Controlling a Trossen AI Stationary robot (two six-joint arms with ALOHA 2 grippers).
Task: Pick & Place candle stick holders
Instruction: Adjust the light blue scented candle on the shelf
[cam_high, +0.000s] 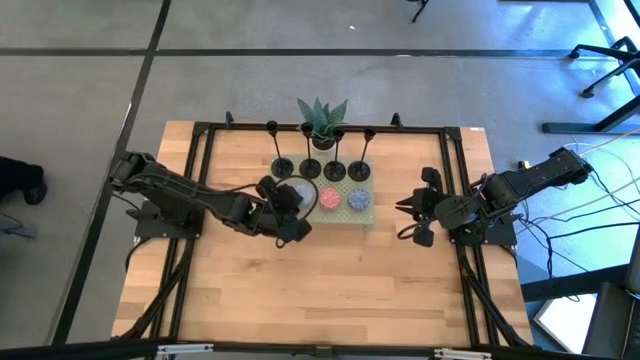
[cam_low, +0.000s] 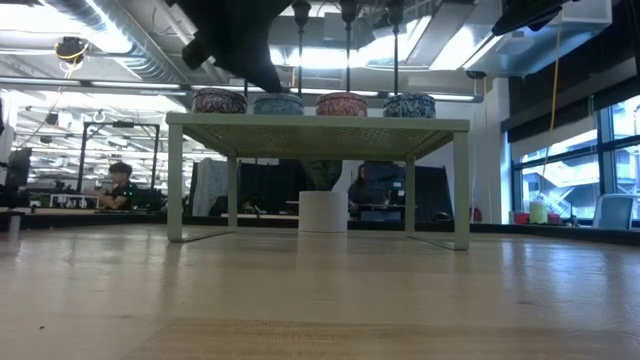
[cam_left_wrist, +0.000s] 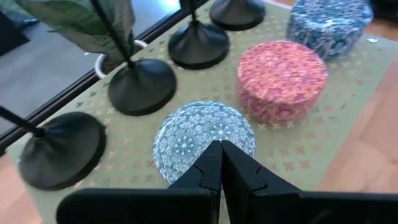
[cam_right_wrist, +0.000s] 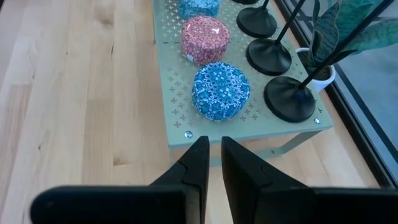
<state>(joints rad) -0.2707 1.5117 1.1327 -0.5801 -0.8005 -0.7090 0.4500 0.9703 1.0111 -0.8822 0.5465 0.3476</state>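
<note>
Holders all four stand in a row at the back of the green rack, so I judge placing done. My left pincer hangs shut and empty above a tin; right pincer nearly shut, empty, beside the rack.

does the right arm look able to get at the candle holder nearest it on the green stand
Probably yes. The right gripper hangs off the pale green perforated stand's end; the nearest black round-based candle stick holder sits at that corner, beside the dark blue patterned tin, with nothing between.
</note>
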